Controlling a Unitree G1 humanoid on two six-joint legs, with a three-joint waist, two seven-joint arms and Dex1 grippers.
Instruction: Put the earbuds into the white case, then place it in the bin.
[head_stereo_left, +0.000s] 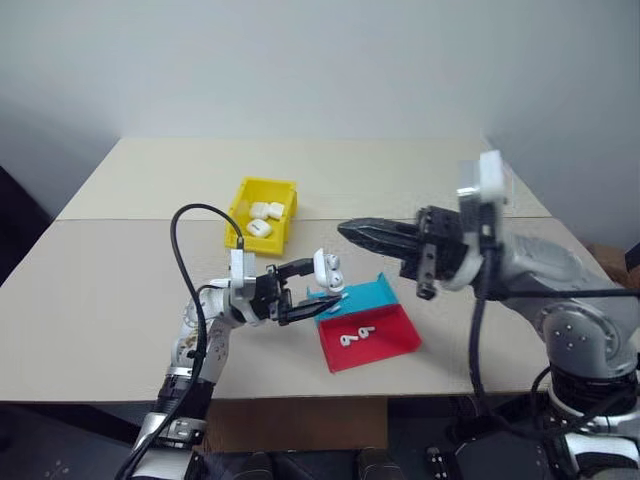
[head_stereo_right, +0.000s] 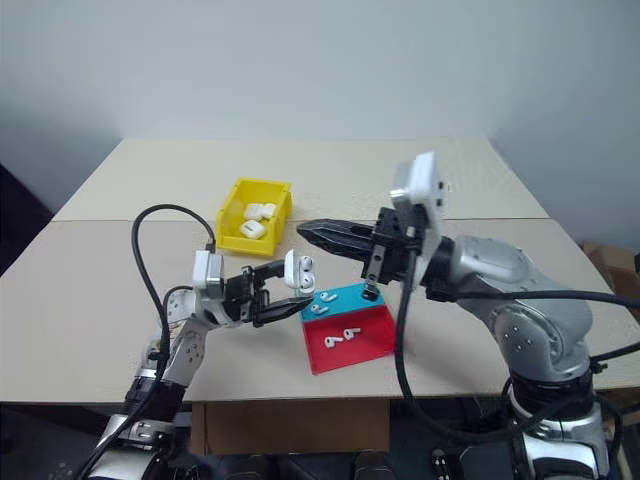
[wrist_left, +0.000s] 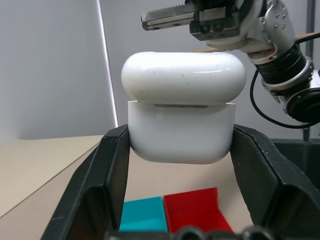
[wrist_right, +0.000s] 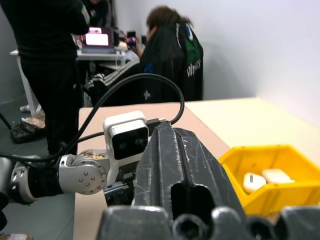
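Note:
My left gripper (head_stereo_left: 316, 288) is shut on the white case (head_stereo_left: 328, 268), holding it by its sides above the table. In the left wrist view the case (wrist_left: 182, 131) sits between the two black fingers (wrist_left: 107, 165), its lid on top. My right gripper (head_stereo_left: 347, 231) is shut with nothing in it, pointing left, just above and to the right of the case and apart from it. Two earbuds (head_stereo_left: 355, 336) lie in the red tray (head_stereo_left: 392, 335). Further earbuds (head_stereo_right: 322, 303) lie in the blue tray (head_stereo_right: 348, 296). The yellow bin (head_stereo_left: 256, 243) stands behind the left gripper.
Several white cases (head_stereo_left: 262, 217) lie inside the bin. The red and blue trays sit side by side near the table's front edge, under the grippers. In the right wrist view, people (wrist_right: 170, 55) stand and sit beyond the table's left side.

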